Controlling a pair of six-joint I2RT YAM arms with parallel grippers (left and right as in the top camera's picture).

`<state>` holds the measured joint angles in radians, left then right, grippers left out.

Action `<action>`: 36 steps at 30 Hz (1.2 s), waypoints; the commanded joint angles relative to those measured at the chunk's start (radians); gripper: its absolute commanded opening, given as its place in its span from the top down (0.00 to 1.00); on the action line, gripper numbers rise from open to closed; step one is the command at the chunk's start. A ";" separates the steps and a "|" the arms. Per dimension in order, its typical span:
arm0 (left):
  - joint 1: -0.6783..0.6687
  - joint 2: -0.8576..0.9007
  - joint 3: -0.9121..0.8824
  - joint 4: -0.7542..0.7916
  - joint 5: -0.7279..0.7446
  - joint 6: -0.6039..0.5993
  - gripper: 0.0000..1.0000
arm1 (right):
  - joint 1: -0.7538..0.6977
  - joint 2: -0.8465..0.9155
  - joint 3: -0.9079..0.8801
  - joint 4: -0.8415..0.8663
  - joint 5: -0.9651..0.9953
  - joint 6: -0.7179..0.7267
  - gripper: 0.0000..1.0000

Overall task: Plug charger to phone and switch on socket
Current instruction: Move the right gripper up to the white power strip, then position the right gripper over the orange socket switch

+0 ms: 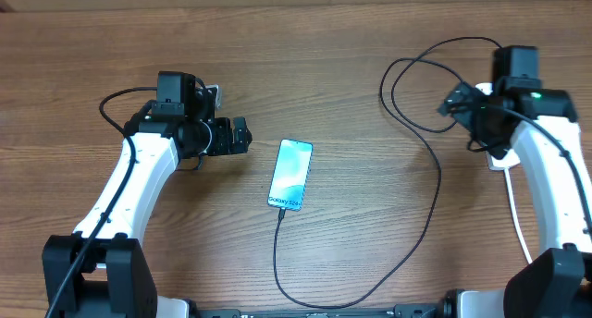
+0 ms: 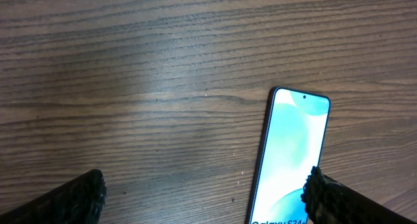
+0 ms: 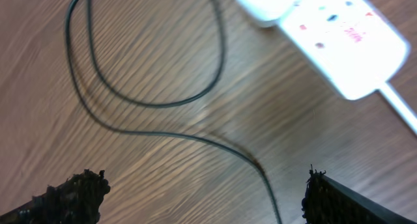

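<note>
Your left gripper (image 1: pixel 239 136) hovers over the desk (image 1: pixel 351 41) just left of the phone (image 1: pixel 289 175). Its fingers (image 2: pixel 71 198) are spread wide with nothing between them. In the left wrist view one finger overlaps the phone's lower edge, but it does not touch.

The phone lies flat about the middle of the desk, screen up and lit blue-teal. Its long sides run roughly from the far edge to the near edge with a slight tilt.

The charger (image 3: pixel 163 105) meets the phone's near short end and runs toward the near edge of the desk. It then curves right and climbs to the far right part, where it loops beside your right arm. You cannot tell whether its tip is fully seated in the phone.

Your right gripper (image 3: pixel 205 185) hangs over the wood just short of the socket (image 3: pixel 339 28) on the right side of the desk. Its fingers (image 3: pixel 71 195) are wide apart and hold nothing, and two bends of the charger lie below them. The socket is white with small red marks, and its white cord (image 3: pixel 397 107) leads off one end. From overhead the arm covers most of it. The switch is too blurred to read.
</note>
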<state>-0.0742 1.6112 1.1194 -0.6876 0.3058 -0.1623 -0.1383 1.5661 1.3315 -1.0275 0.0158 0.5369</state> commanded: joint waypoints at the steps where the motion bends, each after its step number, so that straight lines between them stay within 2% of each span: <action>1: 0.002 -0.024 0.020 0.001 -0.002 -0.002 0.00 | -0.105 -0.015 0.063 -0.016 -0.037 -0.010 0.00; 6: 0.002 -0.024 0.020 0.000 -0.002 -0.002 0.00 | -0.225 -0.003 0.064 -0.009 -0.036 -0.006 0.00; 11: 0.002 -0.024 0.020 0.000 -0.002 -0.002 0.00 | -0.280 0.040 0.063 0.024 0.002 -0.007 0.00; 16: 0.002 -0.024 0.020 0.000 -0.002 -0.002 0.01 | -0.285 0.112 0.062 0.053 0.107 -0.007 0.00; 23: 0.002 -0.024 0.020 0.000 -0.002 -0.002 0.00 | -0.285 0.241 0.062 0.106 0.156 -0.008 0.00; 36: 0.002 -0.024 0.020 0.000 -0.002 -0.002 0.00 | -0.285 0.368 0.062 0.212 0.228 -0.008 0.00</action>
<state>-0.0742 1.6108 1.1194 -0.6876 0.3058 -0.1623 -0.4191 1.9060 1.3689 -0.8288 0.2050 0.5316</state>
